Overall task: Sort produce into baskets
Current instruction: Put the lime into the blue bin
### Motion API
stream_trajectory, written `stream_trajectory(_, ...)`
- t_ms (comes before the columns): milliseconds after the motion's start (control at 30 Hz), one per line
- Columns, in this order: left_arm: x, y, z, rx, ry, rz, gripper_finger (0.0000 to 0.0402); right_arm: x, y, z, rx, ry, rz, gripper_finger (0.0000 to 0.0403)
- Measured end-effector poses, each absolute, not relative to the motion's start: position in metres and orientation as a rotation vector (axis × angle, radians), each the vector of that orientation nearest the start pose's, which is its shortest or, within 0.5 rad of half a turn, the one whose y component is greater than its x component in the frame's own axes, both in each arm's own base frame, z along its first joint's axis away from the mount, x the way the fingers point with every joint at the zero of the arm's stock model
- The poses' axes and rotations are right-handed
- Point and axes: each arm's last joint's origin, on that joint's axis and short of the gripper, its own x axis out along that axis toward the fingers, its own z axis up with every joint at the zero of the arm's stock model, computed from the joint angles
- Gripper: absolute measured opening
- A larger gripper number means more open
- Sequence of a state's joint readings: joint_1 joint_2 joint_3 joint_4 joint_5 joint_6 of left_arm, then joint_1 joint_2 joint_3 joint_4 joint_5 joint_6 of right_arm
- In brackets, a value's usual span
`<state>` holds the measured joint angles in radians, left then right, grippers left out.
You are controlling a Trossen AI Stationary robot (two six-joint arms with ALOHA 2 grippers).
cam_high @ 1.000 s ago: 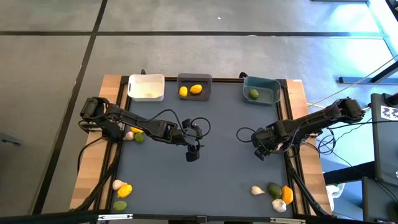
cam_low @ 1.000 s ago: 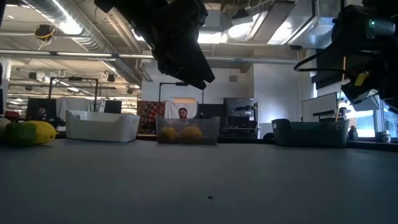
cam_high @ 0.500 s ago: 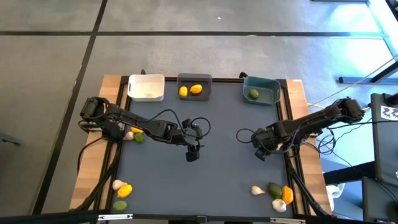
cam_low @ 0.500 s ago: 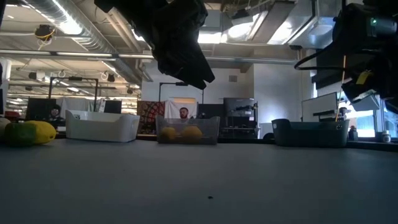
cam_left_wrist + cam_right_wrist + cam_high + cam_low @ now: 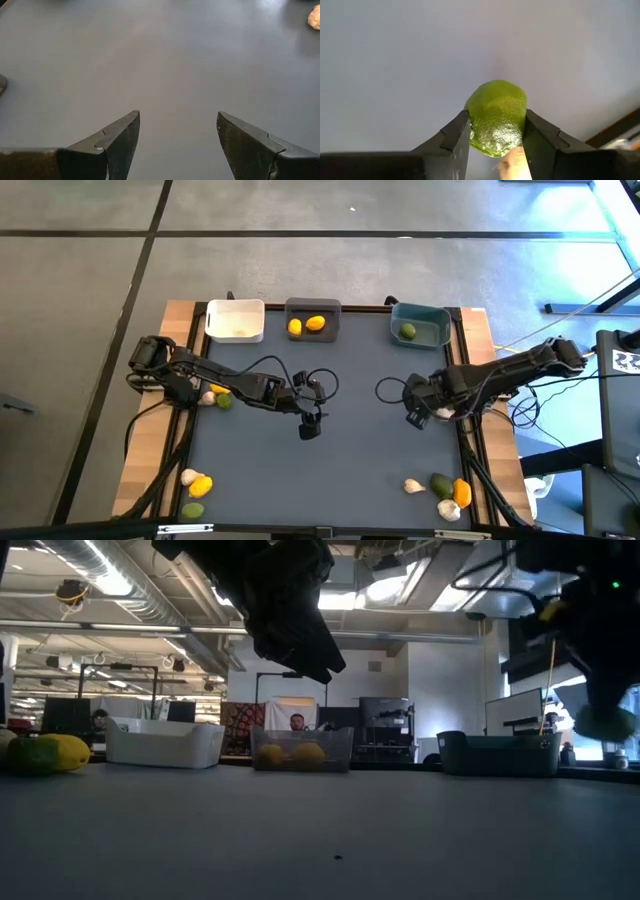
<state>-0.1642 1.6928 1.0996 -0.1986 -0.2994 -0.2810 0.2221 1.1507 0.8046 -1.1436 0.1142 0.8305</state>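
My right gripper (image 5: 418,415) hangs over the table's right part, shut on a green lime (image 5: 497,117) that shows blurred above the table in the low view (image 5: 603,725). Over the table's middle my left gripper (image 5: 310,426) stands open with nothing between its fingers (image 5: 177,132). At the far edge stand the white basket (image 5: 236,320), the dark grey basket (image 5: 313,308) with two yellow fruits, and the teal basket (image 5: 432,318) with one lime. My right gripper pinches the lime by two opposite sides (image 5: 472,125) between its two fingers (image 5: 450,137). The fingers come from above and point down. The lime is lifted clear of the table and sticks out past the fingertips.
Loose produce lies in three groups: at the left edge (image 5: 217,396), at the near left corner (image 5: 196,485) and at the near right corner (image 5: 445,492). A whitish bulb (image 5: 315,17) shows far off in the left wrist view. A person shows in the room beyond the grey basket.
My right gripper has gone up and a little toward the table's far edge, turning its wrist as it rose. The lime now shows in the low view, clear of the table.
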Motion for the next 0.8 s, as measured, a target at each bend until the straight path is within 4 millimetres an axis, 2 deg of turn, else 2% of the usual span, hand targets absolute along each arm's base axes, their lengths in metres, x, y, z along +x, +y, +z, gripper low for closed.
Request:
stream_trajectory(233, 0.353, -0.05, 0.21, -0.085, 0.744, 0.235, 0.026, 0.178, 0.015, 0.243, 0.372, 1.312, -0.528, 0.0144)
stream_trajectory(433, 0.353, -0.05, 0.21, -0.085, 0.744, 0.235, 0.026, 0.18, -0.017, 0.246, 0.362, 1.307, -0.567, 0.0144)
stream_trajectory(800, 0.353, -0.05, 0.211, -0.091, 0.739, 0.236, 0.026, 0.175, -0.08, 0.25, 0.307, 1.205, -0.746, 0.0144)
